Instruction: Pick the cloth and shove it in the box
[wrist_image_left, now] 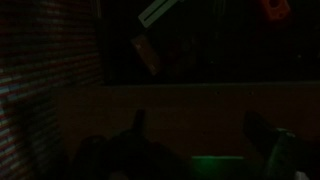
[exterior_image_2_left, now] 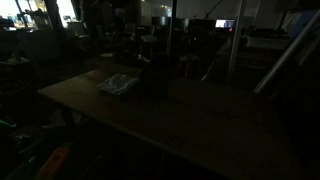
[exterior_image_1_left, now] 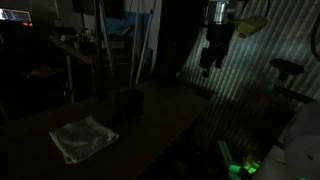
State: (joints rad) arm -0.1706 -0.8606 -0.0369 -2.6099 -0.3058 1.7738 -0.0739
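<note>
The scene is very dark. A pale grey cloth (exterior_image_1_left: 83, 138) lies flat on the dark table (exterior_image_1_left: 160, 115); it also shows in an exterior view (exterior_image_2_left: 118, 84). A dark box (exterior_image_1_left: 126, 103) stands on the table just beyond the cloth, and its opening is hard to make out. My gripper (exterior_image_1_left: 212, 58) hangs high in the air over the far end of the table, well away from the cloth and the box. In the wrist view its two fingers (wrist_image_left: 200, 128) stand wide apart with nothing between them. The cloth and the box do not show in the wrist view.
The table edge (wrist_image_left: 180, 88) runs across the wrist view. Dim shelves and clutter (exterior_image_1_left: 90, 45) stand behind the table. A green glow (exterior_image_1_left: 240, 165) lights the floor by the robot base. A pole (exterior_image_2_left: 231, 40) stands beyond the table.
</note>
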